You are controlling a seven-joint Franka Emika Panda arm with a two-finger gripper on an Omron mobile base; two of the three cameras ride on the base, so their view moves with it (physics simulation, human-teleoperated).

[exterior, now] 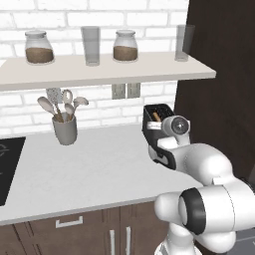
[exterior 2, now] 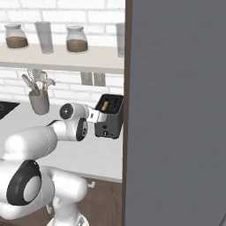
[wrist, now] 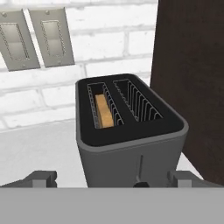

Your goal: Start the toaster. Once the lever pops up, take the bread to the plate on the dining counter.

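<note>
Gripper (wrist: 113, 179) at toaster front, lever already pressed down.
The toaster (wrist: 127, 131) stood on the white worktop (exterior: 89, 169) by the dark cabinet side (wrist: 192, 78), with the bread (wrist: 104, 111) low in its left slot. Risk, as judged: a fingertip could slip past the lever slot or push the light toaster back. The jaws stood fully apart, flanking the front, grasping nothing; contact could not be told.
</note>
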